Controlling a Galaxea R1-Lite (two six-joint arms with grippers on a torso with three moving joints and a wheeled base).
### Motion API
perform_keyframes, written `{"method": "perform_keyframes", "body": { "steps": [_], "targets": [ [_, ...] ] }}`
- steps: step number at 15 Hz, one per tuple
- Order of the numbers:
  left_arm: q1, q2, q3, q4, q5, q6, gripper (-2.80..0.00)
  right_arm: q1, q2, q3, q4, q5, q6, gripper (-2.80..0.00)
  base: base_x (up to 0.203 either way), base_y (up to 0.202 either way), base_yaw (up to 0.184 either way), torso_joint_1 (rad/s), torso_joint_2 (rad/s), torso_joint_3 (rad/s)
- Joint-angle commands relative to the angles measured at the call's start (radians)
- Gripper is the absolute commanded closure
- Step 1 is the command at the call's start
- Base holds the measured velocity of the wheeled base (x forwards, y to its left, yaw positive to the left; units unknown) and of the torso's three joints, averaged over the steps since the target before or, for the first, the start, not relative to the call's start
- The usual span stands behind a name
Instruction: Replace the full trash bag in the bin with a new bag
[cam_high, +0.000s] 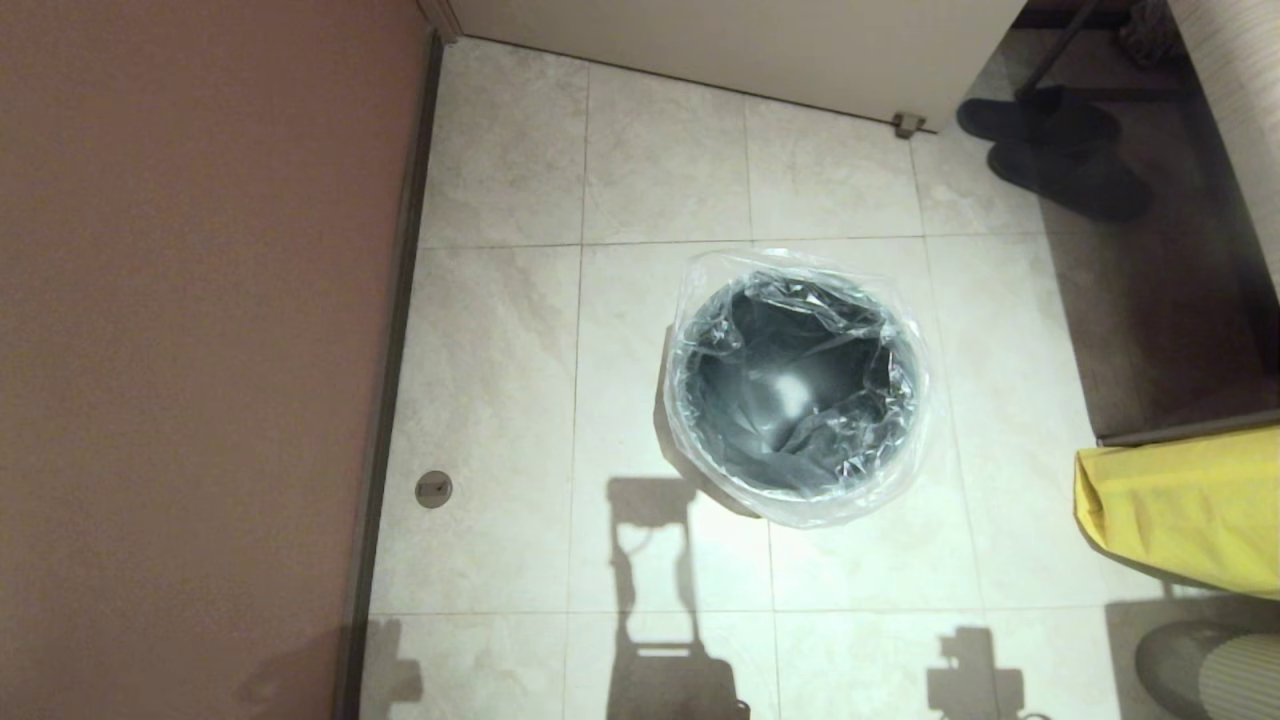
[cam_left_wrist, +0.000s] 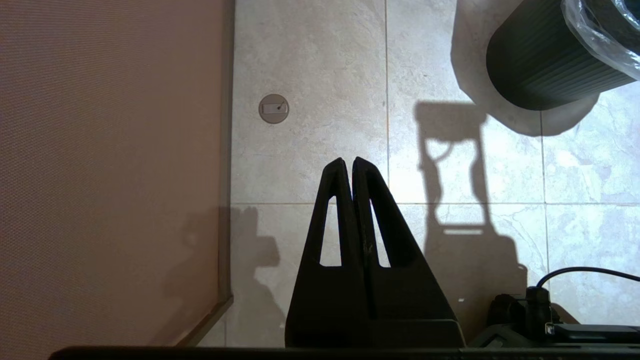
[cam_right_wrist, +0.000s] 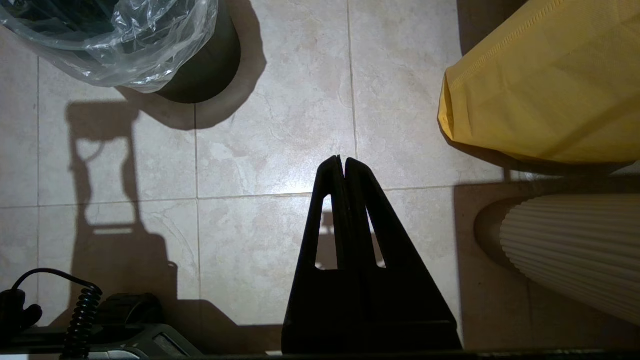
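Bin (cam_high: 700, 455): lined with clear bag (cam_high: 800, 300), folded over rim; looks empty.
Left claw (cam_left_wrist: 348, 161): clenched, empty.
Right claw (cam_right_wrist: 340, 160): clenched, empty.
Progress: seemingly complete.

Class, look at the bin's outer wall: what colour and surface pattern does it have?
The bin is dark grey with fine vertical ribbing, clearest in the left wrist view.

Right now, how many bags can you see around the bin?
2. A clear bag lines the bin, folded over its rim. A yellow bag sits on the floor to the bin's right. Others may be out of frame.
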Motion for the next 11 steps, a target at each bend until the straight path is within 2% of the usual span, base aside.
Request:
{"method": "perform_keyframes", "body": {
  "steps": [1,11],
  "targets": [
    [0.0,0.001,0.0,0.0,0.0,0.0,0.0,0.0,0.001,0.0,0.0,0.0,0.001,0.0,0.0,0.0,0.0,0.0,0.0,0.0],
    [0.0,0.001,0.0,0.0,0.0,0.0,0.0,0.001,0.001,0.0,0.0,-0.002,0.001,0.0,0.0,0.0,0.0,0.0,0.0,0.0]
  ]
}}
